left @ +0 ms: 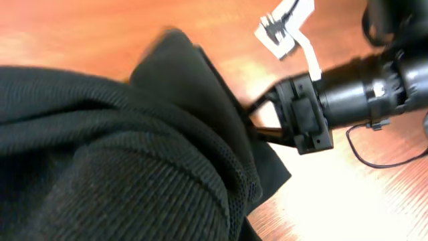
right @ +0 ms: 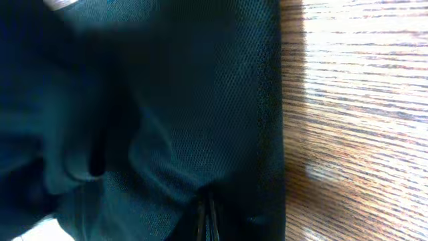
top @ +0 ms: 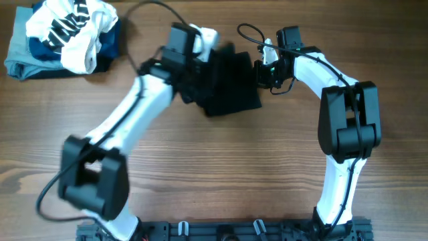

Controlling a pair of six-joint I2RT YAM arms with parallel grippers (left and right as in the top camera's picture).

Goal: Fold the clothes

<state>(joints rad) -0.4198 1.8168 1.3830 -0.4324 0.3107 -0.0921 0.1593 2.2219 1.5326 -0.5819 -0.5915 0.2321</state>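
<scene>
The black knit-fabric T-shirt [top: 231,84] lies bunched at upper centre of the overhead frame. The right gripper [top: 255,70] pinches its edge; the left gripper [top: 194,77] is buried in cloth, closed on it. Uneven pulling could skew the fold.

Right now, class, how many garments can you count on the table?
4. A black T-shirt lies at the centre, between the arms. Top left, a white lettered garment sits on a navy garment and a light-blue garment. The pile may hide more.
</scene>
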